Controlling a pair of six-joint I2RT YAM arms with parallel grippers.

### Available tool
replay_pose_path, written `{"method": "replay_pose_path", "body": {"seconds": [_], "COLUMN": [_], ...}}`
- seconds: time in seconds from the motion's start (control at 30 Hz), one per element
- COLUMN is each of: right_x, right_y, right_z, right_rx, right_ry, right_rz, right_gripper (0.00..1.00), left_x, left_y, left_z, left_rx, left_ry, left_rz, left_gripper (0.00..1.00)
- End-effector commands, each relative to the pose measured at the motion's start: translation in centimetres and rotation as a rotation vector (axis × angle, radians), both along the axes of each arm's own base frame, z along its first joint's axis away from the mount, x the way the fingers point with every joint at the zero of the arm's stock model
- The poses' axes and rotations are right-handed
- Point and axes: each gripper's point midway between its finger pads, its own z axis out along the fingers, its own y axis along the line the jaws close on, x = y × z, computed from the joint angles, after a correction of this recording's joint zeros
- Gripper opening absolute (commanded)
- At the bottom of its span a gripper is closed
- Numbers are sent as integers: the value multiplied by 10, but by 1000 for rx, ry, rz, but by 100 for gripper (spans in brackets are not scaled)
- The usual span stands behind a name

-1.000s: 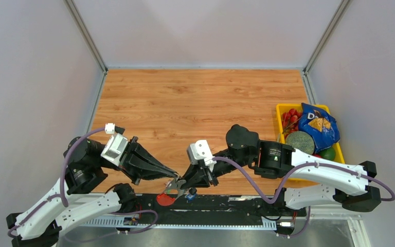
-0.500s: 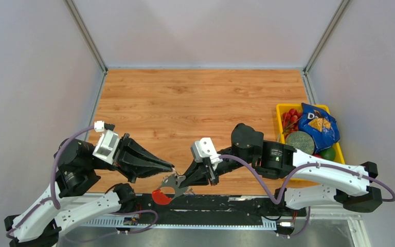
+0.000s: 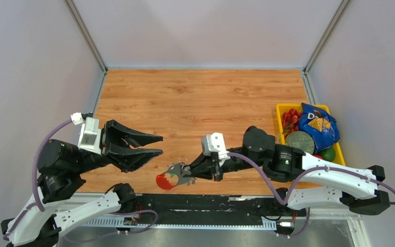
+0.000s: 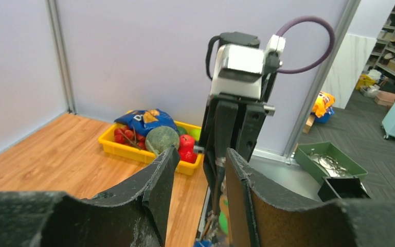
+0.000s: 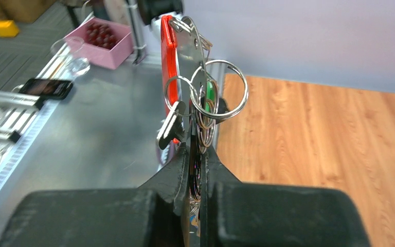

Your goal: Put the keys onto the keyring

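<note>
My right gripper [image 5: 198,149] is shut on the keyring [image 5: 220,91], a bunch of metal rings with a red oval tag [image 5: 167,56] and a green piece. A small key [image 5: 168,126] with a dark head appears to hang from a small ring on the bunch's left side. In the top view the keyring [image 3: 174,176] sticks out left of the right gripper [image 3: 187,171], near the table's front edge. My left gripper [image 3: 162,144] stands open to the left of the bunch, apart from it, with nothing between its fingers [image 4: 159,175]. The bunch shows only as a blur in the left wrist view.
A yellow bin [image 3: 282,110] with a blue snack bag, red fruit and a green round item stands at the right edge of the wooden table; the same yellow bin [image 4: 133,152] also shows in the left wrist view. Grey walls enclose the table. The metal base rail [image 3: 211,203] runs along the front.
My left gripper has opened, let go of the bunch and drawn back to the left. The right gripper has closed fully on the bunch and shifted slightly right with it.
</note>
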Motion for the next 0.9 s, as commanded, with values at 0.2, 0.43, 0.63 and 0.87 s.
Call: {"method": "replay_pose_path", "body": {"seconds": [0.2,0.43,0.63,0.87], "right_x": [48,51,48,46], "right_y": [-22,-29,-36,-27], "right_z": [71,95,113,117], "right_rx": [187,240,282,285], "right_ry": [27,115,128,135], "right_rz": [-319,-362,-352,-331], "right_gripper": [0,0,0,0], "left_x": [1,-14,-15,-14], "left_y": [3,8,6,6], "left_z": [-19,-18,-22,-22], "left_rx": [30,-19,-5,-12], "left_ry": [92,49,37,24], "left_rz": [11,-44,-58,-53], "left_gripper": [51,55,54,55]}}
